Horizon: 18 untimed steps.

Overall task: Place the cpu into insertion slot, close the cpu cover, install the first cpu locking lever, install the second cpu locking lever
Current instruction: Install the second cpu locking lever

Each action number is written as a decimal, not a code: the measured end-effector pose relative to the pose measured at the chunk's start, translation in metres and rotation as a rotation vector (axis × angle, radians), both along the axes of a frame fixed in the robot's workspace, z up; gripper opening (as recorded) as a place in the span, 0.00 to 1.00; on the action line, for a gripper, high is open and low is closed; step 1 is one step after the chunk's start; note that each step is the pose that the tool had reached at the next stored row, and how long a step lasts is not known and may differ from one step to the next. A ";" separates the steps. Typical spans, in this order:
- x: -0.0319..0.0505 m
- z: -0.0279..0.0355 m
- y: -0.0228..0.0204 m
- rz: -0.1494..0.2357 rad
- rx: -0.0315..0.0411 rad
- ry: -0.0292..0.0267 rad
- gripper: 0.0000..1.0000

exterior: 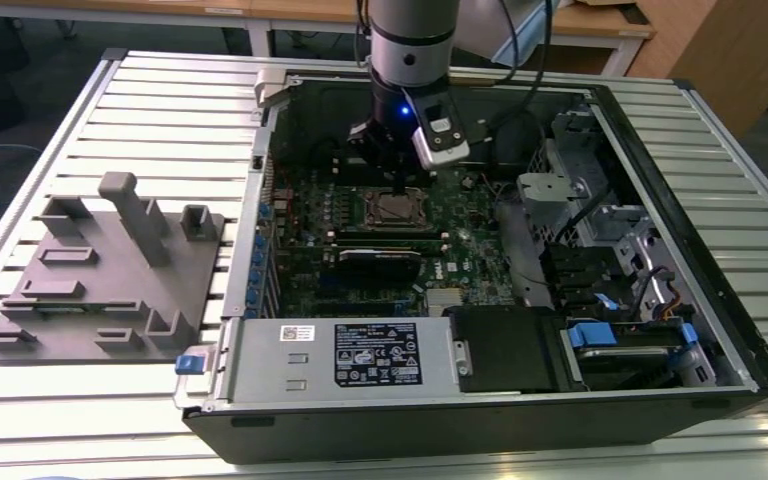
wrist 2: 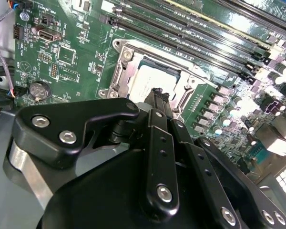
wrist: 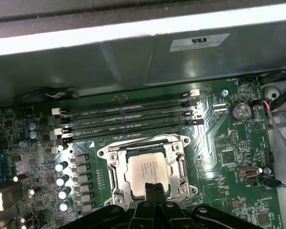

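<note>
**Closed fingers over a seated chip**

Nearest to us in both wrist views is the gripper (wrist: 154, 188): its two black fingers (wrist 2: 158, 98) are pressed together with no gap that we can see, and nothing is held between them. The tips hang at the near edge of the cpu (wrist: 148, 168), and we cannot tell whether they touch it.

Just past the tips we see the cpu lying flat in the slot (wrist: 133, 188), its grey-silver top facing up. The cover (wrist: 113, 174) frames it on all sides, metal-coloured, and appears to lie flat, with the chip showing through its square window. We cannot tell how the locking levers stand.

Beyond the socket in the first wrist view we find four long memory slots (wrist: 128, 117) running side by side across the green board (wrist: 229, 157), and a coin cell (wrist: 240, 111) near the board's far corner.

In the exterior view we see the arm (exterior: 408, 40) reaching straight down into the open case (exterior: 491, 420), which lies on a slatted table (exterior: 157, 110). A grey fixture (exterior: 104, 270) sits beside the case, at the exterior view's left.
</note>
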State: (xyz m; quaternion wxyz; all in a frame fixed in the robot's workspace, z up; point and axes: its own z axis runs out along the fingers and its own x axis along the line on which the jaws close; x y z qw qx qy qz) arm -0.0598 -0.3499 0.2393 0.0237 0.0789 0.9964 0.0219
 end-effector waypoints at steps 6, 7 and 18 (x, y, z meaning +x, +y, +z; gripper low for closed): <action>0.0000 0.0000 -0.0006 0.000 0.0020 0.0000 0.11; 0.0000 0.0000 -0.0010 0.000 0.0029 0.0000 0.11; 0.0000 0.0000 -0.0103 0.000 0.0219 0.0000 0.11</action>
